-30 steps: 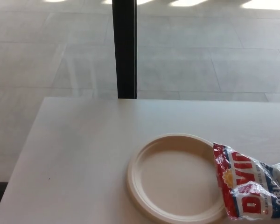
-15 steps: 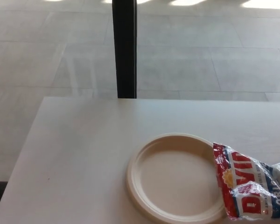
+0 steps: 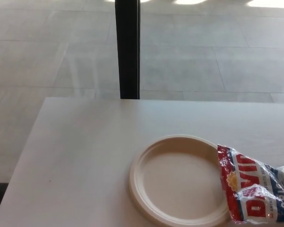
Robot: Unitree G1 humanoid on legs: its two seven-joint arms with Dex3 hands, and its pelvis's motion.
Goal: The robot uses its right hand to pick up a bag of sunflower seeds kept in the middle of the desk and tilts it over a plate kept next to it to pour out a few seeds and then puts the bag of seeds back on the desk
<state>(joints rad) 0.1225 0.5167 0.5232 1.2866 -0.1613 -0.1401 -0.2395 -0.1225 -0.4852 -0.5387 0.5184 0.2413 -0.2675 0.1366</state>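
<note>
We see the bag of sunflower seeds (image 3: 253, 191) lying at the near right of the desk (image 3: 85, 156), its left end overlapping the rim of the empty plate (image 3: 146, 163). A careless lift could drag the plate or spill seeds early, we judge. Neither hand shows, so we cannot tell their pose or grip
</note>
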